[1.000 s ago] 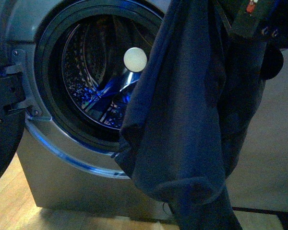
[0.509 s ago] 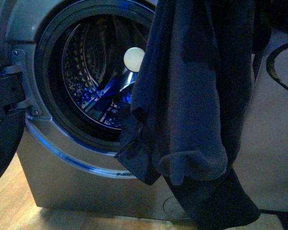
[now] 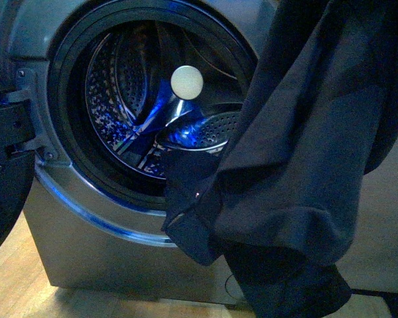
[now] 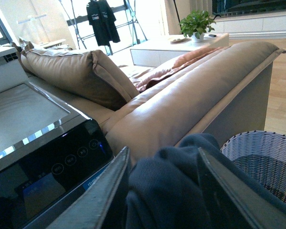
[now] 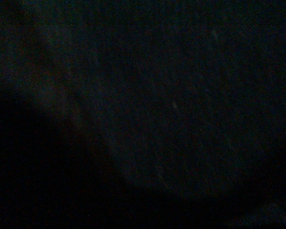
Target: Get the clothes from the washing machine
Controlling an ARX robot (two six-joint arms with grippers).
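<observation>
The left fingers (image 4: pixel 109 191) are closed on a thick bunch of the clothes (image 3: pixel 298 165), which fills the gap between them. The garment hangs out in front of the machine (image 3: pixel 73 225), clear of the drum (image 3: pixel 119 86), with its low hem close to the floor (image 3: pixel 13 278). The right wrist view is dark, so the state of the right fingers cannot be told.

The main risk is probably the trailing corner. In the front view it lies across the lower rim of the porthole, and whether it touches cannot be told. If it does, a sideways carry could catch it on the rim or tug it out of the hold.

The hold itself is on a loose fold rather than a flat edge, so the limp cloth may creep out under its own weight.

The basket (image 4: pixel 262 152) stands beside the sofa (image 4: pixel 181 105). With so much cloth hanging low, the hem could drag on the floor or drape over the basket's rim instead of dropping in. The cloth also hides much of the front view.
</observation>
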